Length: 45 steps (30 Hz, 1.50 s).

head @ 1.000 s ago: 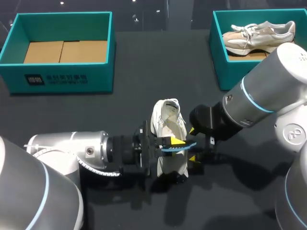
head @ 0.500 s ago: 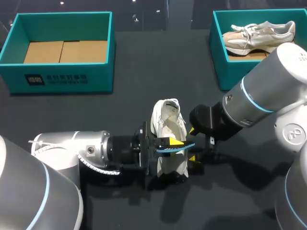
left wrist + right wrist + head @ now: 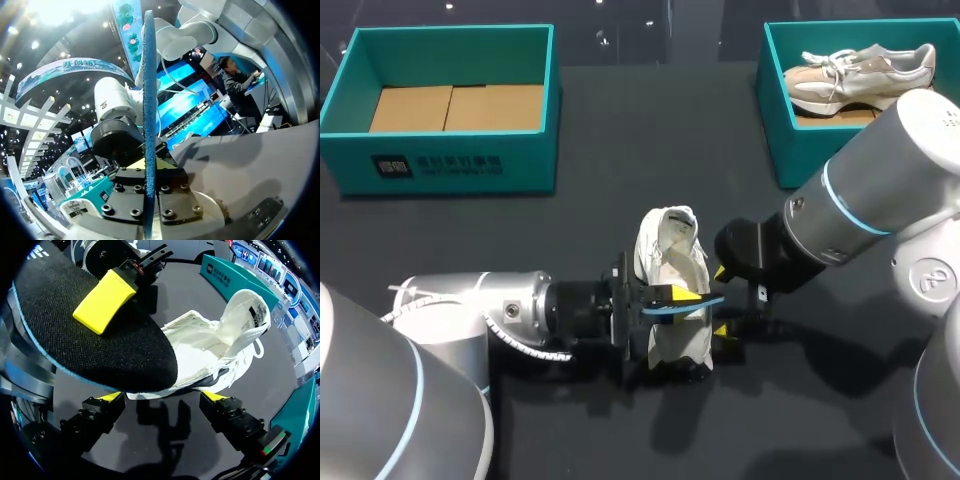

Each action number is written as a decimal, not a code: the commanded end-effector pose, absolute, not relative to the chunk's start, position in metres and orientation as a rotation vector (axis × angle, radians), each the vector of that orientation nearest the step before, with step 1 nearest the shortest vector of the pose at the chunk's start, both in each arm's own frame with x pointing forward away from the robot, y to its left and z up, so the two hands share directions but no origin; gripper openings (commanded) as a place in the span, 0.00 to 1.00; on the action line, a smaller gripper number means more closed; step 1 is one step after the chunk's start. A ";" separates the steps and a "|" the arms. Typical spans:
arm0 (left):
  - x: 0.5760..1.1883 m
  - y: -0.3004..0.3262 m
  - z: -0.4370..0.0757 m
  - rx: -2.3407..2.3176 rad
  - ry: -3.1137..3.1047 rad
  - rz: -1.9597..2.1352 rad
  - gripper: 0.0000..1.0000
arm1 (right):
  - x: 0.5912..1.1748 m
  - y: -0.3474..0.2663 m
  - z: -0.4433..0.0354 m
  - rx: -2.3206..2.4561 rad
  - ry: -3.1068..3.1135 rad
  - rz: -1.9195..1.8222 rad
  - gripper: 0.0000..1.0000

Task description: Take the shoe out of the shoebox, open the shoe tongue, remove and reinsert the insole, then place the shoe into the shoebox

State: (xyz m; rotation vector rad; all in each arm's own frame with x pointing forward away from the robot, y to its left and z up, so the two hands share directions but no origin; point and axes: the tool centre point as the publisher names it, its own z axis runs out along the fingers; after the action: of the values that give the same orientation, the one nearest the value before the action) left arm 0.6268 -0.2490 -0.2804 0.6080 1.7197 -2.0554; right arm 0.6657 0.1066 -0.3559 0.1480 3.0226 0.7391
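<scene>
Exhibition hall, robot demonstration stand: a black table point(image 3: 650, 150) carries two teal shoeboxes point(image 3: 350, 165); lit display screens point(image 3: 195, 102) and a curved overhead banner point(image 3: 65, 72) surround it.

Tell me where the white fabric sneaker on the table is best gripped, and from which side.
Probably low on the sole of the white fabric sneaker, near the heel, coming from the robot's right. Its opening faces up with the tongue pulled back, and the left gripper holds the black blue-edged insole over it from the left, so above and left are taken.
</scene>
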 end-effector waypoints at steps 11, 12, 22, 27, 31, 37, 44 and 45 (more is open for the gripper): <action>0.635 -0.240 -0.295 0.637 1.718 -2.063 0.00 | 0.664 0.107 -0.356 0.151 3.019 0.737 1.00; 0.635 -0.240 -0.296 0.643 1.722 -2.056 0.00 | 0.664 0.107 -0.356 0.151 3.019 0.737 1.00; 0.640 -0.237 -0.303 0.690 1.712 -2.031 0.00 | 0.664 0.107 -0.356 0.151 3.019 0.737 1.00; 0.645 -0.236 -0.305 0.715 1.710 -2.010 0.00 | 0.664 0.107 -0.356 0.151 3.019 0.737 1.00; 0.648 -0.236 -0.306 0.737 1.708 -1.994 0.00 | 0.664 0.107 -0.356 0.151 3.019 0.737 1.00; 0.652 -0.235 -0.311 0.776 1.709 -1.967 0.00 | 0.664 0.107 -0.356 0.151 3.019 0.737 1.00; 0.655 -0.234 -0.319 0.815 1.722 -1.932 0.00 | 0.664 0.107 -0.356 0.151 3.019 0.737 1.00; 0.655 -0.234 -0.320 0.818 1.723 -1.929 0.00 | 0.664 0.107 -0.356 0.151 3.019 0.737 1.00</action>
State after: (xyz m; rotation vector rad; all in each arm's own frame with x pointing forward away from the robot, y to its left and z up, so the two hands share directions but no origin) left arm 0.6530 -0.2337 -0.3173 0.8128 1.7242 -1.9279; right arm 0.6657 0.1066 -0.3559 0.1482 3.0226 0.7390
